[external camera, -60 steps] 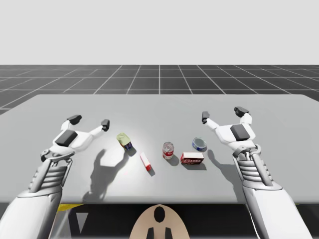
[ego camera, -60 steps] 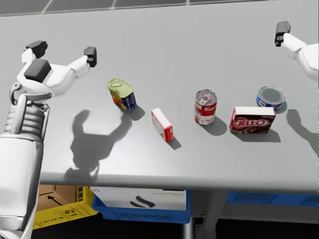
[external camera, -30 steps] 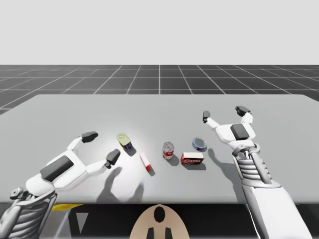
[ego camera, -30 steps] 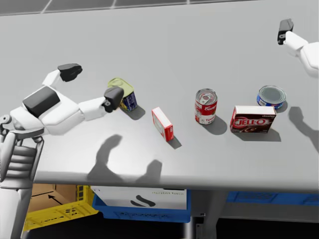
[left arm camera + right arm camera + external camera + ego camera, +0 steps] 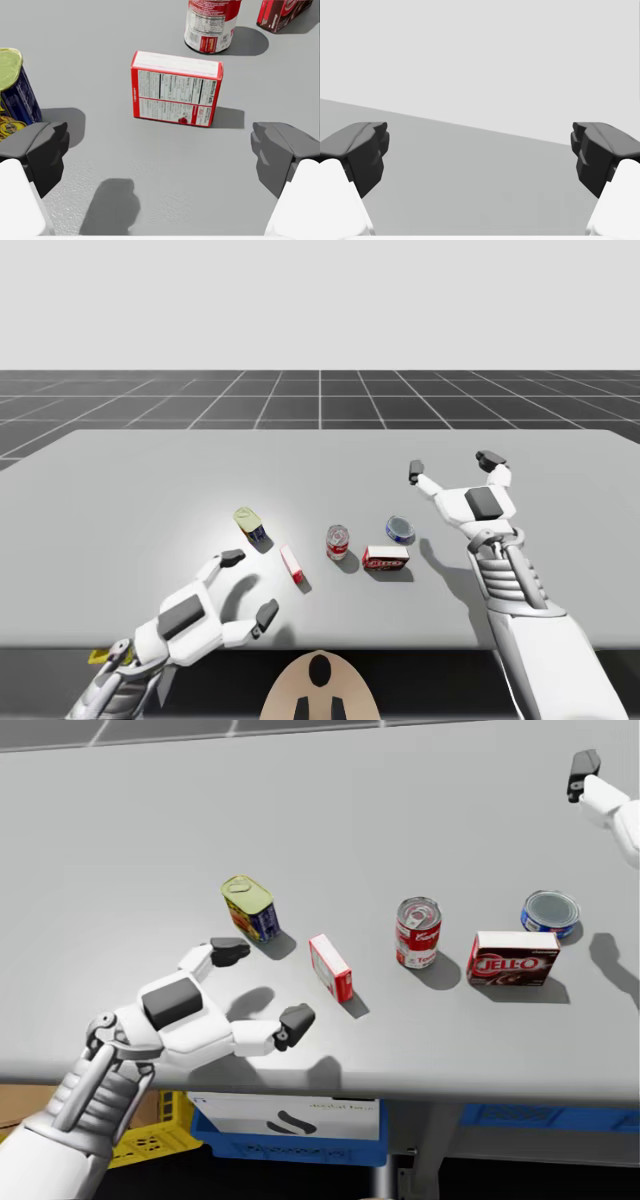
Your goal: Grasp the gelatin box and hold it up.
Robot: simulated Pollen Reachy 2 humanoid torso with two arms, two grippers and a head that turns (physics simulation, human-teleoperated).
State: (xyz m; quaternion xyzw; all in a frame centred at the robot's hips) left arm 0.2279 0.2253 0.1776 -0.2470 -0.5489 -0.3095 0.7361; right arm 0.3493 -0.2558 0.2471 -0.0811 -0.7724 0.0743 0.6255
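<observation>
Left wrist view, red gelatin box ahead of spread left fingers, untouched.

A grey table in a plain, bright room.
You see a wide grey table on a dark floor with a pale grid, and behind it a blank light backdrop. Under the table's near edge stand a blue crate and a yellow crate.

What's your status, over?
Left end effector open, right end effector open. Red gelatin box ahead of left, untouched. Blue tin beside its finger.
</observation>
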